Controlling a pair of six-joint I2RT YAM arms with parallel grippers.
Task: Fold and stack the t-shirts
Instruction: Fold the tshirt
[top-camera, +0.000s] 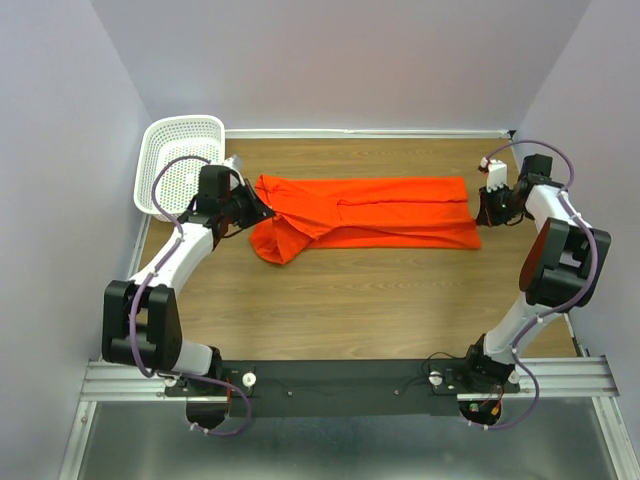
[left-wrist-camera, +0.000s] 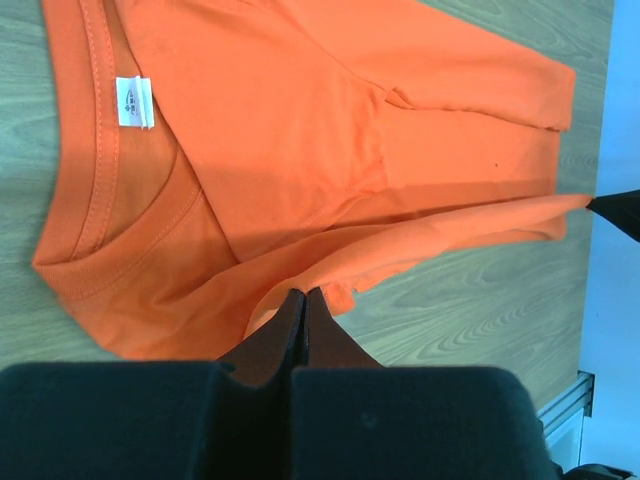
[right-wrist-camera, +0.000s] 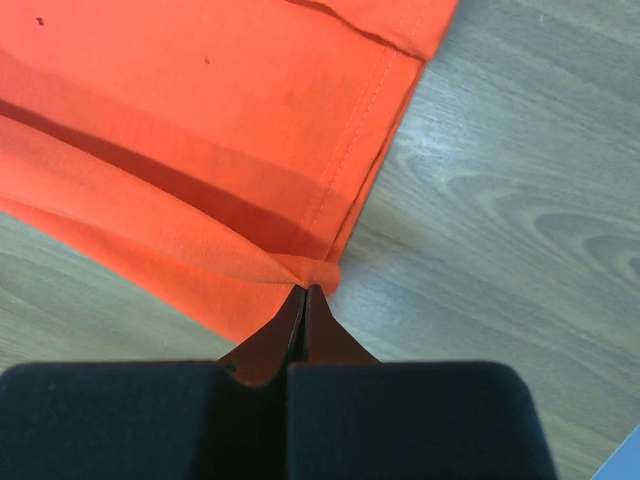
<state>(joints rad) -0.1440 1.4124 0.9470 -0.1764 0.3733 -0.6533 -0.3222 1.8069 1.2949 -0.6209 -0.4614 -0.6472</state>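
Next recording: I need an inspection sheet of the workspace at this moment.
Surface: wood-grain table.
Job's things: one orange-red t-shirt, folded into a long strip, collar end bunched at left.
Clutter: white mesh basket at the far-left corner.
Grippers: left gripper shut on the shirt's edge near the collar; right gripper shut on a hem corner.
Cables: purple cables loop along both arms.
Surroundings: pale walls on three sides.

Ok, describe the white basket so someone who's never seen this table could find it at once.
Look at the wooden table and go to its far left corner, past the left arm. The basket sits there, left of the orange-red t-shirt. It is the only white, mesh-walled thing; the shirt is flat cloth.
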